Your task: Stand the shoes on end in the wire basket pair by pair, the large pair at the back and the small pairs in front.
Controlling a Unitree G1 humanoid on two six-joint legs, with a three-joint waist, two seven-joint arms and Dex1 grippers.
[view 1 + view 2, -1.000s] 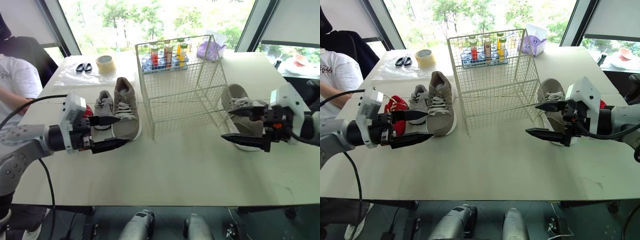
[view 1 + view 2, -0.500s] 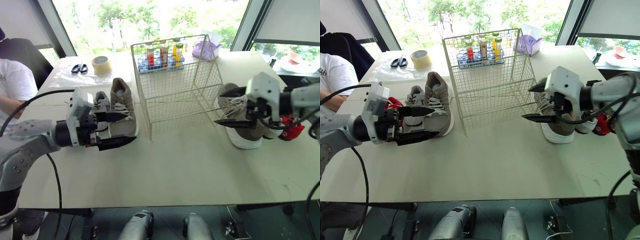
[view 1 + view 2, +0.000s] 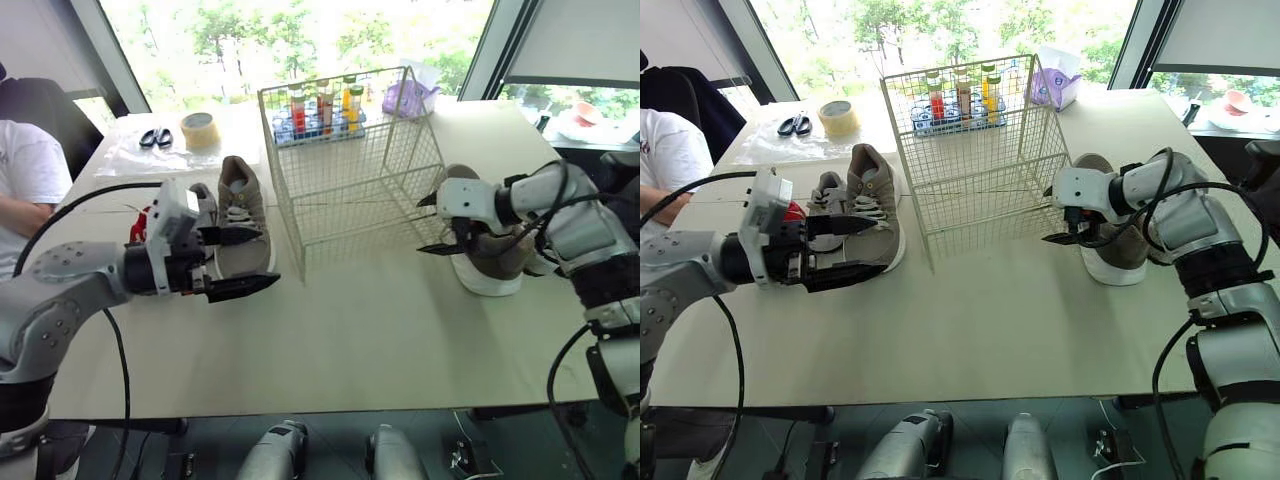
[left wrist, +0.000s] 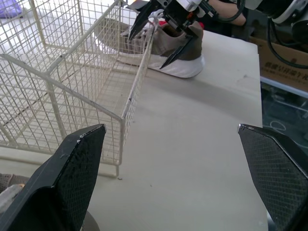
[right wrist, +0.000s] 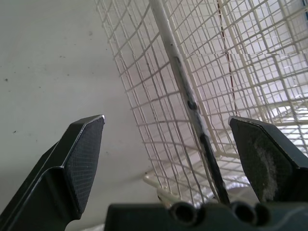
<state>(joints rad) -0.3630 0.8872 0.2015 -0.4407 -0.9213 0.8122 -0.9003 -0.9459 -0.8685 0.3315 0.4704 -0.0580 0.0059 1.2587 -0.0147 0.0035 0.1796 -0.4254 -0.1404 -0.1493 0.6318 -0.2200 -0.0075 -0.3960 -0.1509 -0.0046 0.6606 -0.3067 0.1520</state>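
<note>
The white wire basket stands at mid-table with nothing in it. To its left lie a large taupe shoe and a small grey shoe, with a red shoe partly hidden behind my left arm. My left gripper is open, held above the taupe shoe's toe. The other large taupe shoe lies right of the basket. My right gripper is open beside that shoe, pointing at the basket's near right corner.
Behind the basket stand a rack of bottles and a purple bag. A tape roll and scissors lie at the back left. A person sits at the table's left edge.
My left gripper has slid right, over the front of the taupe shoe. My right gripper has swung left across the right shoe to the basket's corner. Both stay open.
</note>
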